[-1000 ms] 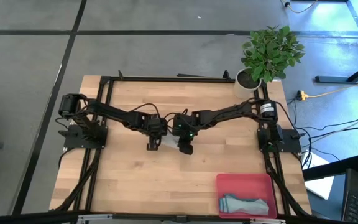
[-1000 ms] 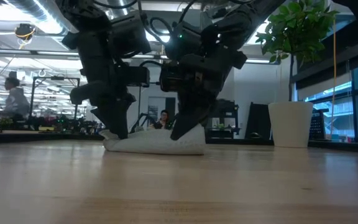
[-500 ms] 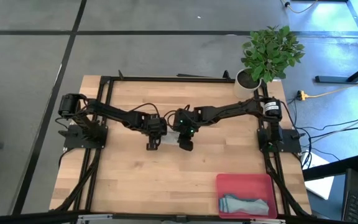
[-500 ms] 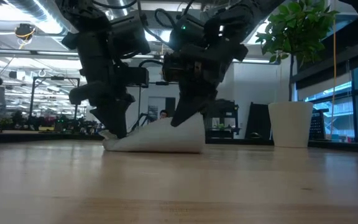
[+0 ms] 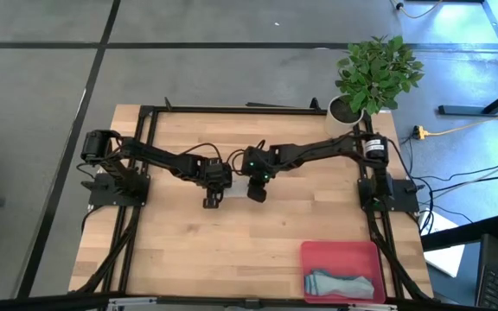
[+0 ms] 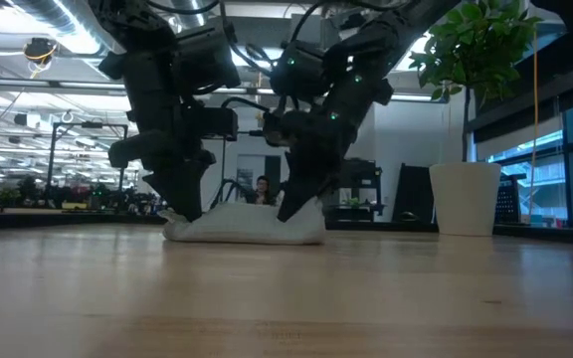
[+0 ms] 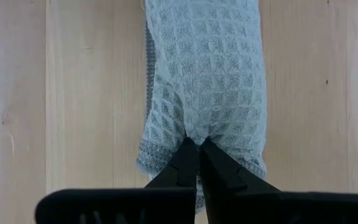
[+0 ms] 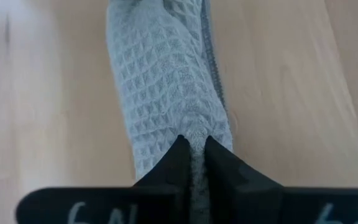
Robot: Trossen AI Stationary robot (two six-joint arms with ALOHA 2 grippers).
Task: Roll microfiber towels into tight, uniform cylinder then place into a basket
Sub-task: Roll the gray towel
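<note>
Towel (image 6: pixel 247 225) mid-table, left gripper (image 7: pixel 197 148) and right gripper (image 8: pixel 192 144) pinching opposite ends

towel (image 5: pixel 234 185) mostly hid under arms | basket (image 5: pixel 340 253) btm edge cut off

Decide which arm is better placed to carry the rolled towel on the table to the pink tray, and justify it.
Right, probably. Both tools pinch the pale grey-green waffle-weave towel mid-table: left tool on one end, right tool on the other. The shallow pink plastic tray sits at the table's near right corner, on the right arm's side.
</note>
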